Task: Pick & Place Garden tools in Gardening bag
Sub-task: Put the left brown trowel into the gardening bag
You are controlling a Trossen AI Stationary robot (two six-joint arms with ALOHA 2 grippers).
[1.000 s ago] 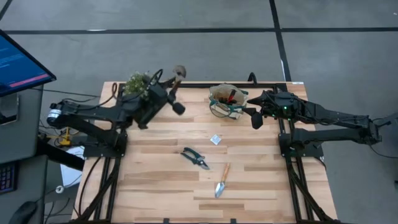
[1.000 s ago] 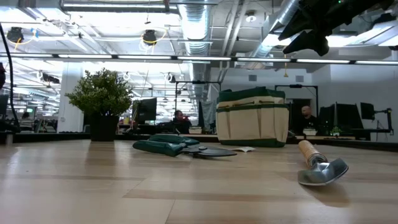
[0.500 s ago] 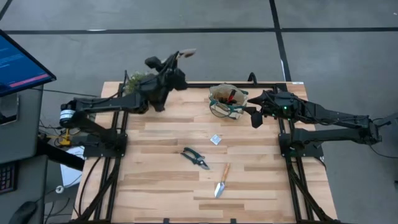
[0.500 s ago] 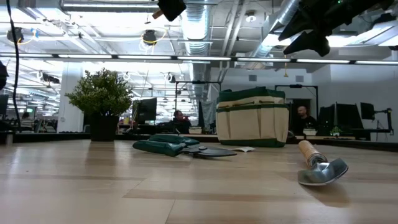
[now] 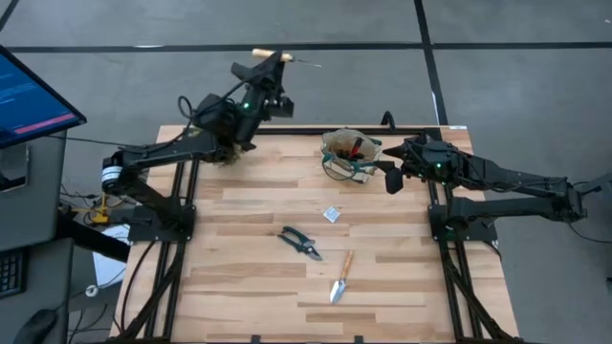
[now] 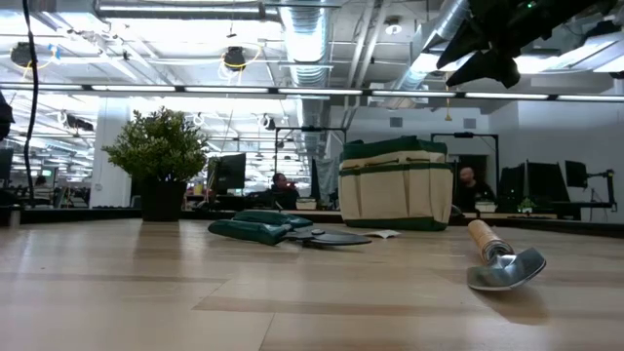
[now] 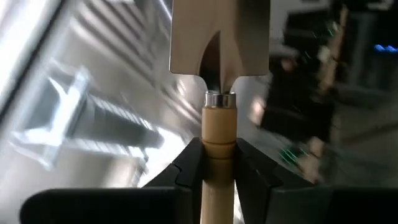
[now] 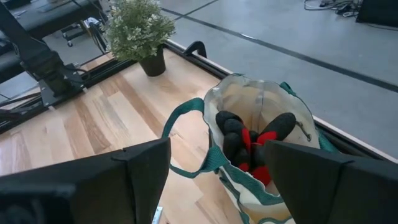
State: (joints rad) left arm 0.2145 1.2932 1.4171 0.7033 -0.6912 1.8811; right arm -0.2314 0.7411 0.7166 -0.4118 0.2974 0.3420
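Observation:
My left gripper (image 5: 273, 65) is raised high over the table's far edge, left of the bag, shut on a broad silver-bladed tool with a wooden handle (image 7: 219, 56). The tan gardening bag (image 5: 349, 156) with green trim stands at the far right. A red-and-black item (image 8: 252, 140) lies inside it. My right gripper (image 5: 390, 177) hangs open just beside the bag, over its right side, touching nothing. The dark-handled pruning shears (image 5: 299, 243) and the silver trowel (image 5: 341, 278) lie flat on the table's middle. My left gripper pinches the tool's wooden handle (image 7: 219, 146) between its two fingers, close to the metal collar at the blade end. The fingers lie across the handle and slant upward. The tool is lifted clear of everything, its blade (image 7: 219, 37) sticking out past the fingers.
A potted green plant (image 6: 161, 156) stands at the far left, under my left arm. A small white packet (image 5: 331, 214) lies between the bag and the shears. The near half of the wooden table (image 5: 249, 296) is bare but for the shears and the trowel.
My left gripper has climbed with the tool, going up and toward the table's far edge, away from the plant. It has rolled about its own line, turning the tool with it. In the low view it has passed out of the picture's top. The right arm has kept still.

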